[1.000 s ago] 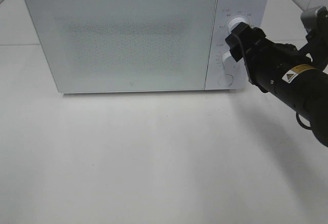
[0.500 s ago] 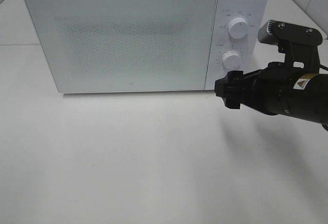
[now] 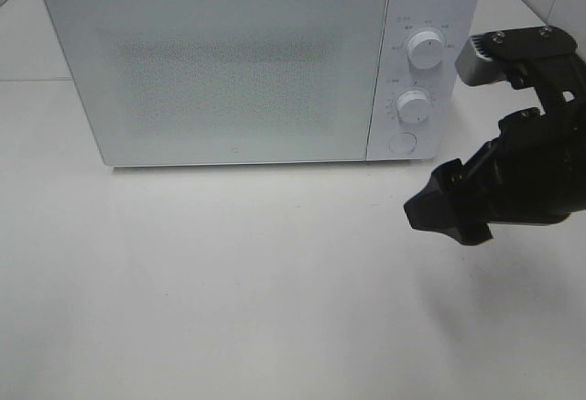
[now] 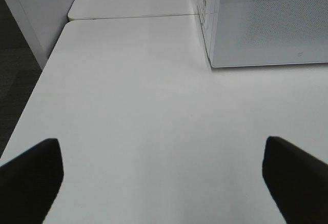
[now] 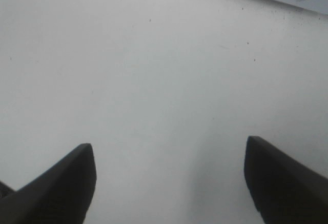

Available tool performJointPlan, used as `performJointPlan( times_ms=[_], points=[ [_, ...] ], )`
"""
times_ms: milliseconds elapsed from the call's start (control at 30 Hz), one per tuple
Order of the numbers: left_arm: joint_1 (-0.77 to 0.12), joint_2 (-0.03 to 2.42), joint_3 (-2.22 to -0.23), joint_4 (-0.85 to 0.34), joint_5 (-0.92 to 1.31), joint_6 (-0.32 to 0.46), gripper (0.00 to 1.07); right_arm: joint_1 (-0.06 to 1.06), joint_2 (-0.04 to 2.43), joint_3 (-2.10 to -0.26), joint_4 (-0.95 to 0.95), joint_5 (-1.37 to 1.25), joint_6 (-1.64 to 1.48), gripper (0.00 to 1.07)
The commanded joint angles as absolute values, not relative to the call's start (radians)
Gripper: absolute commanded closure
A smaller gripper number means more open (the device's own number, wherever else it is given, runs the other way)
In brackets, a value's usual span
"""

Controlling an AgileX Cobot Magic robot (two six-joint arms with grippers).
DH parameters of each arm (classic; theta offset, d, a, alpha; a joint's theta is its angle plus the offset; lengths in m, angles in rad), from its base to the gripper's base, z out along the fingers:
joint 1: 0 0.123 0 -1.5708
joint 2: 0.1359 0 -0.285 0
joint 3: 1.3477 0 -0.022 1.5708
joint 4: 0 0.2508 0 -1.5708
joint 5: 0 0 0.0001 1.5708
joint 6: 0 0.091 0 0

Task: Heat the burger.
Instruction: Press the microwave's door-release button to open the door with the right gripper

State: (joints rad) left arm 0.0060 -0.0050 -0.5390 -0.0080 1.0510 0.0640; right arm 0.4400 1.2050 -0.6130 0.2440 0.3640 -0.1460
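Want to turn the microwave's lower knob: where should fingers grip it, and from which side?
Grip the lower knob by its round rim, pinching opposite sides, coming straight at the front of the microwave. It is a short white cylinder standing out from that upright front, so only the rim gives opposing surfaces. The open right gripper is nearest.

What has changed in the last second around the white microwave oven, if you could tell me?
The right hand came off the round white upper dial of the white box-shaped microwave oven and drew back from the control panel, toward the front of the white table. Its jaws are open and empty. The oven did not move and its door is still shut.
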Motion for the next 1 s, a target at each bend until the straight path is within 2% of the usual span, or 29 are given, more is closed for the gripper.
performJointPlan(
  times_ms=[33,333,600,700,833,1000],
  points=[
    [0.007,-0.020,-0.539,-0.007,1.036,0.060,0.09,0.436,1.139,-0.627,0.160,0.526,-0.123,0.31],
    [0.007,-0.020,-0.539,-0.007,1.036,0.060,0.09,0.436,0.973,-0.627,0.098,0.701,-0.050,0.31],
    [0.007,-0.020,-0.539,-0.007,1.036,0.060,0.09,0.433,0.710,-0.624,0.022,0.785,-0.008,0.31],
    [0.007,-0.020,-0.539,-0.007,1.036,0.060,0.09,0.397,0.603,-0.608,-0.009,0.798,0.000,0.31],
    [0.007,-0.020,-0.539,-0.007,1.036,0.060,0.09,0.280,0.427,-0.571,-0.030,0.832,-0.008,0.30],
    [0.007,-0.020,-0.539,-0.007,1.036,0.060,0.09,0.198,0.273,-0.535,-0.026,0.853,0.000,0.30]
  ],
)
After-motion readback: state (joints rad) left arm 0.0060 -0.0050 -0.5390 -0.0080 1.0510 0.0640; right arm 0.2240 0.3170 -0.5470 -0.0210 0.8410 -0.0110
